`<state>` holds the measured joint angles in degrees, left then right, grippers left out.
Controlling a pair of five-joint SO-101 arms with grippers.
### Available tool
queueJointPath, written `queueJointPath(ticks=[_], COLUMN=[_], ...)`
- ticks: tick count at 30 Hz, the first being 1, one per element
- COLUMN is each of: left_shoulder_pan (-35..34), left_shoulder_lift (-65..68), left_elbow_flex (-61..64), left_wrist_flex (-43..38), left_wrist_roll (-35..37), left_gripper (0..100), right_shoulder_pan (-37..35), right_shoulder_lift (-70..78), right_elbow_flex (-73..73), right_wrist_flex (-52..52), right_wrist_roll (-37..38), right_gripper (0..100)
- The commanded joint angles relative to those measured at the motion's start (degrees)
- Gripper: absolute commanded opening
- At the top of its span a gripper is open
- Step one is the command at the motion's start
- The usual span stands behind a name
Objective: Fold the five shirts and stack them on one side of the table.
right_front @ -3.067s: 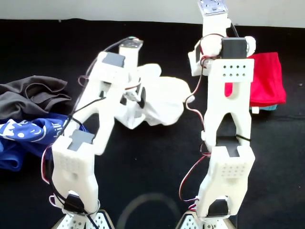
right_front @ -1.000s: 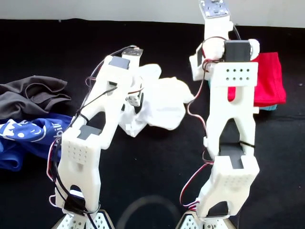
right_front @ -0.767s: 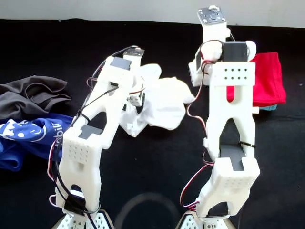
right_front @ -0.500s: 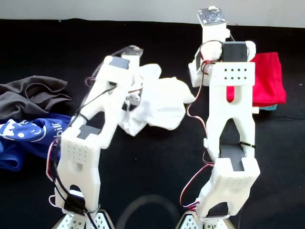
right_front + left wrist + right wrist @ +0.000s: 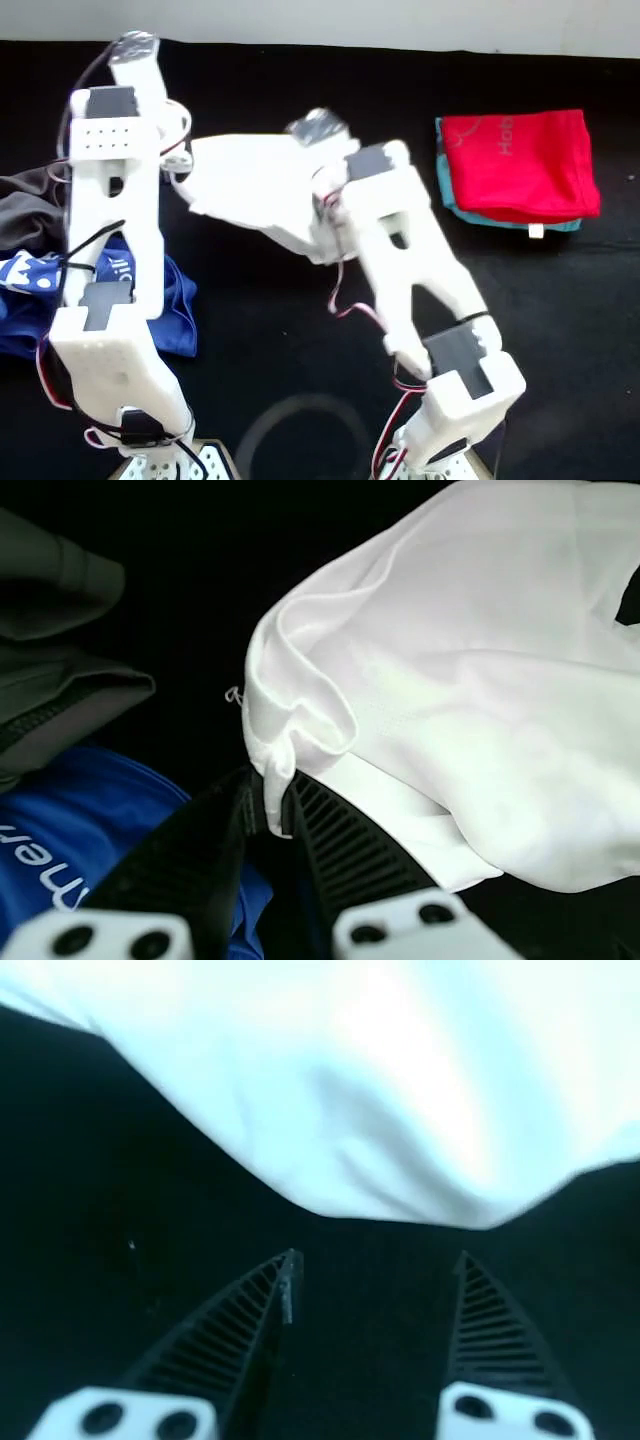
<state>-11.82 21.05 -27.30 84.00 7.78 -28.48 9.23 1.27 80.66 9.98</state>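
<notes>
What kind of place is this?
Probably a robotics test bench: two white arms at a black table, a white shirt pinched in the left end effector, a folded red shirt aside.

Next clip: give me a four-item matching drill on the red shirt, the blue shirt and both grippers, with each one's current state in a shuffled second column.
Column one:
1. red shirt
2. blue shirt
3. left gripper
4. right gripper

Column two:
A. jaws open above the table, white shirt just ahead
B. folded, lying on a teal shirt
C. jaws shut on the white shirt's edge
D. crumpled, unfolded

Pairs: 1-B, 2-D, 3-C, 4-A
</notes>
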Motion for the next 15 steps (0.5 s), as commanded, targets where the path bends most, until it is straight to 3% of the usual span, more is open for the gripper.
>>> queueJointPath(ticks=[1,8,14,15], left_shoulder_pan=[-2.07,-3.38,-3.12,-3.12], left_shoulder_lift=[-3.82,-3.82,-3.91,-3.91], left_elbow_flex=[-1.8,-1.8,-1.63,-1.54], left_wrist_flex=[1.32,2.9,3.96,3.96], left_wrist_roll=[-0.7,-0.7,-0.7,-0.7], left_gripper=[1,1,1,1], right_shoulder_pan=[-2.77,-0.4,5.85,6.73], right_shoulder_lift=[1.8,11.3,12.79,12.0], right_elbow_flex=[7.16,8.04,2.95,1.45], right_wrist_flex=[-6.64,-19.82,-22.73,-21.85], right_wrist_roll=[-0.62,-0.44,-0.62,-0.62], right_gripper=[29.5,28.6,1.2,0.3])
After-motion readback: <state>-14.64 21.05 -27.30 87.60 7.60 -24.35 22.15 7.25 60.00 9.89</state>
